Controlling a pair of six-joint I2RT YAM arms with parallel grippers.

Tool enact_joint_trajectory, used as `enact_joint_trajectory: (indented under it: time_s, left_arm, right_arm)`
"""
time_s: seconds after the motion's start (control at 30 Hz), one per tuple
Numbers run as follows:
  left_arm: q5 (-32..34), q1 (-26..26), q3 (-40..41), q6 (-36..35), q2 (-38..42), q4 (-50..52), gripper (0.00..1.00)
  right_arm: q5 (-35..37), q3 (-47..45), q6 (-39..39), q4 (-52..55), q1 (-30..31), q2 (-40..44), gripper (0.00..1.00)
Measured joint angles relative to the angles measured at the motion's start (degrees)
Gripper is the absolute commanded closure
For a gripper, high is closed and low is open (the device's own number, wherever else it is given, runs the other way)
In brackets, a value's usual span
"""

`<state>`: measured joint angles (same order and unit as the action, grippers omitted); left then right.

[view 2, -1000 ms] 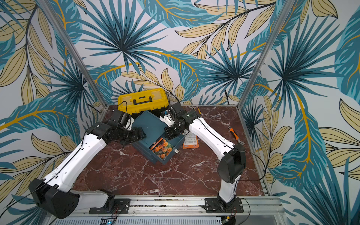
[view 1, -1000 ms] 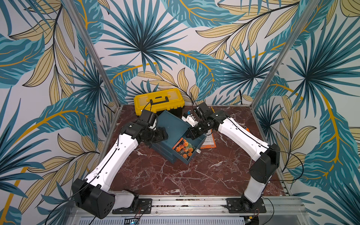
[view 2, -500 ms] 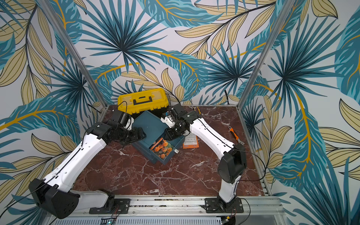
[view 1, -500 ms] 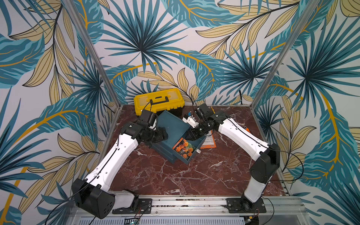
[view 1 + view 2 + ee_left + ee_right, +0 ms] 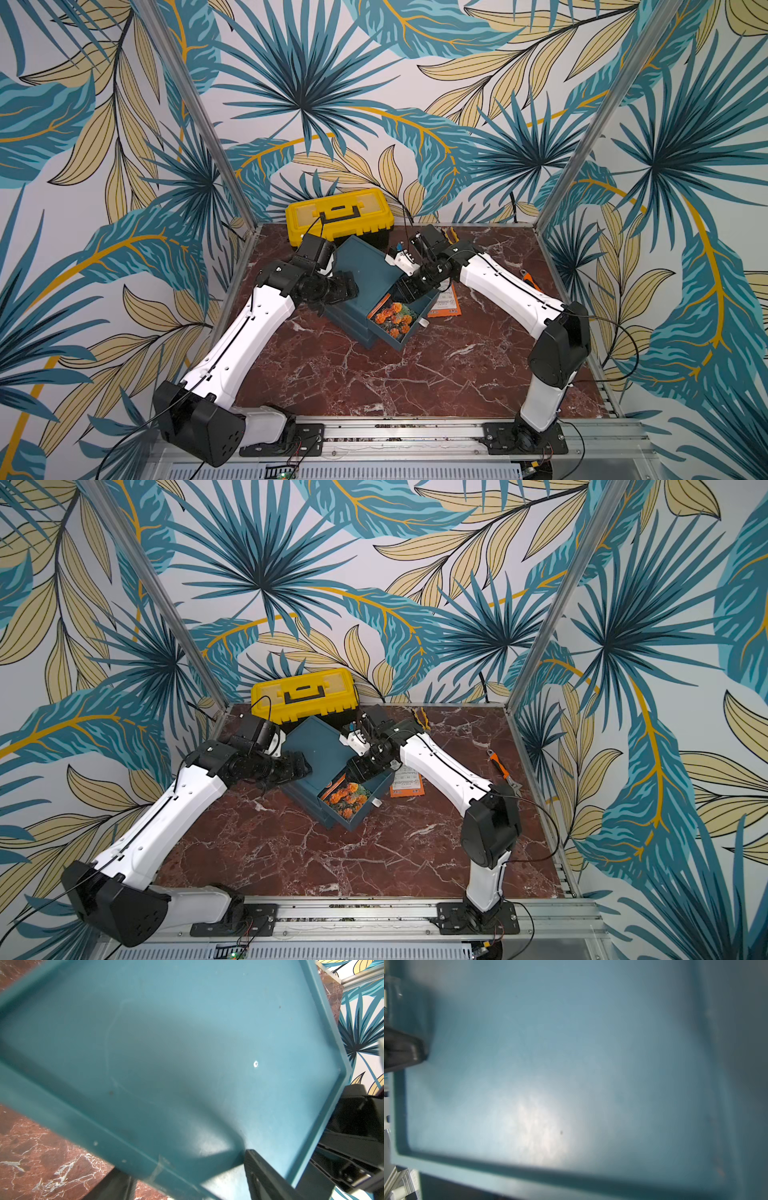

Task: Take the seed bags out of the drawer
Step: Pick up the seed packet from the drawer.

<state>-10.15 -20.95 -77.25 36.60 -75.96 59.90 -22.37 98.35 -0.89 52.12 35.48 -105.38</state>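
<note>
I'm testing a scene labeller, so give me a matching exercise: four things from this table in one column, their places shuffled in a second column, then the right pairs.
Things
1. yellow toolbox
2. flower-side-up seed bag
3. label-side-up seed bag
4. orange-handled tool

Places
A. flat on the table, beside the open drawer
B. at the back, behind the drawer cabinet
C. inside the open drawer
D. alone near the table's side edge

Pairs: 1-B, 2-C, 3-A, 4-D
</note>
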Motion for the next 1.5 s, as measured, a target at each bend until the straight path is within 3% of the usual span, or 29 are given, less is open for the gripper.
enact_joint_trajectory:
  time_s: [0.3, 0.73, 1.03, 1.23, 1.5]
  left_arm:
    - [0.0, 0.0, 0.0, 0.02, 0.0, 0.0, 0.17]
    - [0.0, 0.0, 0.0, 0.02, 0.0, 0.24, 0.17]
    - [0.0, 0.0, 0.0, 0.04, 0.0, 0.33, 0.17]
    - [0.0, 0.0, 0.0, 0.04, 0.0, 0.35, 0.17]
    - [0.0, 0.0, 0.0, 0.04, 0.0, 0.35, 0.17]
  right_arm:
    - [-0.55, -0.22, -0.33, -0.04, 1.22, -0.57, 0.54]
    - [-1.51, -0.33, -0.26, -1.01, 1.4, -0.98, 0.78]
    - [-2.36, -0.7, -0.17, -1.4, 1.4, -0.98, 0.81]
    - [-2.51, -1.11, 0.74, -1.88, 1.42, -1.01, 1.0]
    - [-2.99, -1.33, 2.16, -2.71, 1.42, -1.01, 1.0]
